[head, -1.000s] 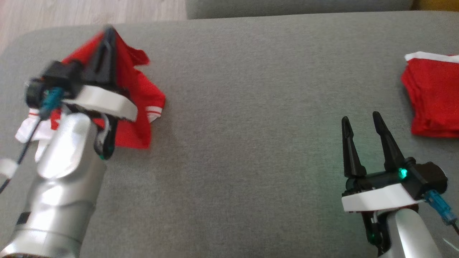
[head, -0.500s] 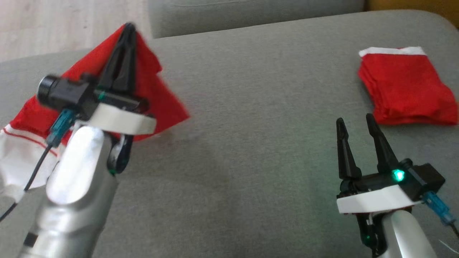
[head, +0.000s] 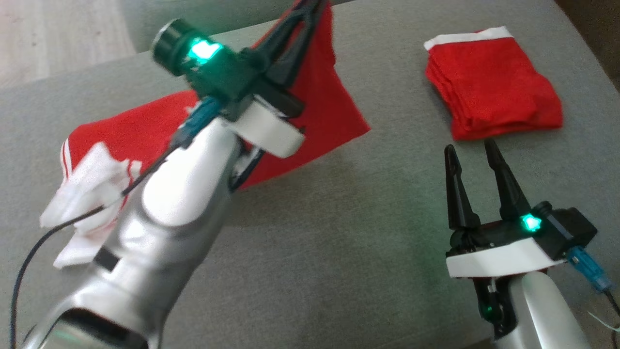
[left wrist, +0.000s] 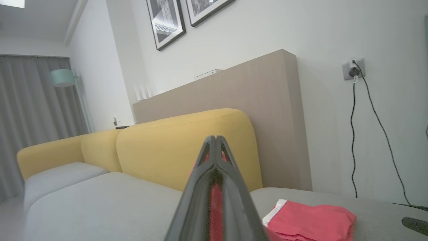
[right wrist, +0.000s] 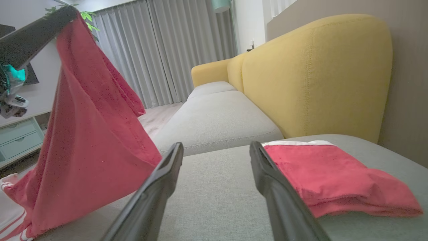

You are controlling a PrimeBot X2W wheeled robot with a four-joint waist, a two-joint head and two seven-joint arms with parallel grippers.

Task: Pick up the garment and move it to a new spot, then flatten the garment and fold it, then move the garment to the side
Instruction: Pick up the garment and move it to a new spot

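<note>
The garment is red with white trim. It hangs from my left gripper, which is shut on its upper edge high over the grey couch seat. Its lower end with the white part trails on the seat to the left. In the left wrist view the fingers are pressed together with red cloth between them. My right gripper stands open with nothing in it at the lower right, apart from the garment. The right wrist view shows the hanging garment left of my open gripper.
A second red garment, folded, with a white band, lies at the back right of the seat, just beyond my right gripper; the folded garment also lies right of its fingers. A yellow sofa back rises behind. Wooden floor lies far left.
My left gripper has risen and swung right toward the seat's middle, lifting the garment so it hangs stretched. The camera has turned, shifting the whole scene left. The right gripper has stayed open.
</note>
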